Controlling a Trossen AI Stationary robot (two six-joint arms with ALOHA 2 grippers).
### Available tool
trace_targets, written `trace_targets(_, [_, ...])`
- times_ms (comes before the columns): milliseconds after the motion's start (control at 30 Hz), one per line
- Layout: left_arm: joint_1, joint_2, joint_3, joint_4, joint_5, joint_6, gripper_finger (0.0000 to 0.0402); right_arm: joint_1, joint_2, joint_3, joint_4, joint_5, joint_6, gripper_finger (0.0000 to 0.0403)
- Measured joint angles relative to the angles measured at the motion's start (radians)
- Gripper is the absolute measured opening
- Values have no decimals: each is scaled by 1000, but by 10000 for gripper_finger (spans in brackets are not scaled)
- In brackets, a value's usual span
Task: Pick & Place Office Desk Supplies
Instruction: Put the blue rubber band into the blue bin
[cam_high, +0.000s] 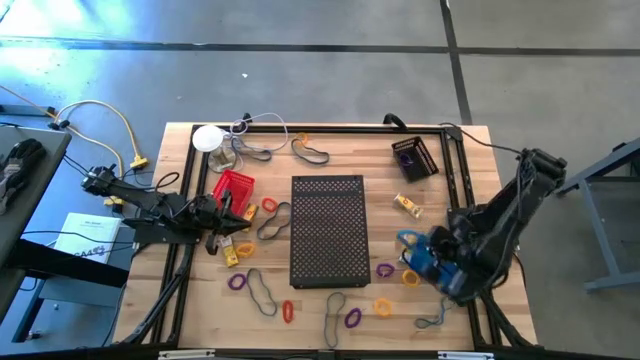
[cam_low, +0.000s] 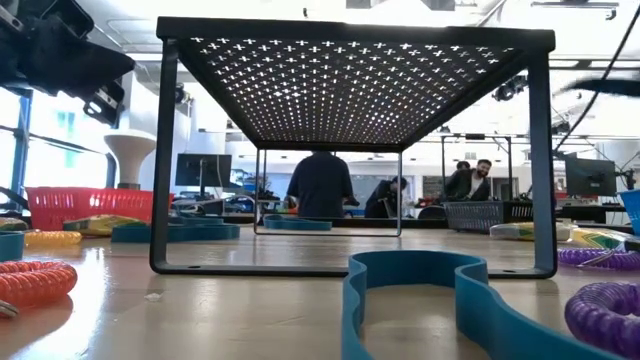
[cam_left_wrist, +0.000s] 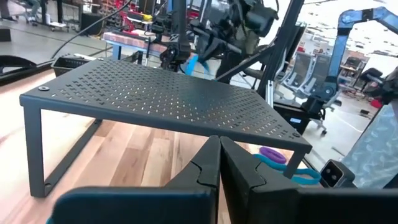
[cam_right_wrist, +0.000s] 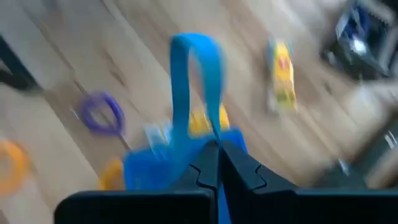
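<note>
The right gripper (cam_right_wrist: 217, 146) is low over the right side of the wooden table (cam_high: 470, 175), and its two dark fingers are pinched tight on a thin blue band above a small blue basket (cam_high: 425, 255). In the right wrist view the loop stands up from between the fingertips, and the blue basket body shows just behind them, with something yellow just outside it. So the step in hand looks like bringing this band to the basket. The left gripper (cam_left_wrist: 219, 163) is on the left side of the table, next to the small red plastic basket (cam_high: 233, 186), and its fingers are squeezed shut with nothing between them. The desk supplies lie scattered on the table around the black metal stand with tiny holes (cam_high: 328, 230): a purple curly loop (cam_high: 385, 270) and a yellow curly loop (cam_high: 383, 307) are near the blue basket, a small yellow blocky piece (cam_high: 406, 204) lies a bit farther back, and a thin dark band (cam_high: 336, 303) lies in front of the stand. Next, I think the right arm should let go of the band so that it drops into the basket, and then reach for the nearest loop.
</note>
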Motion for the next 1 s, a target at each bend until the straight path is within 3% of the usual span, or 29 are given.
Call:
trace_targets(133, [0, 0, 0, 5, 0, -44, 2, 77, 9, 0, -85, -199, 154, 3])
trace_targets(267, [0, 0, 0, 6, 0, -44, 2, 130, 11, 0, -79, -274, 255, 3])
trace_targets(767, [0, 0, 0, 29, -1, -47, 2, 107, 155, 0, 24, -260, 261, 4])
trace_targets(1000, [0, 0, 0, 29, -2, -46, 2, 89, 215, 0, 45, -314, 271, 54])
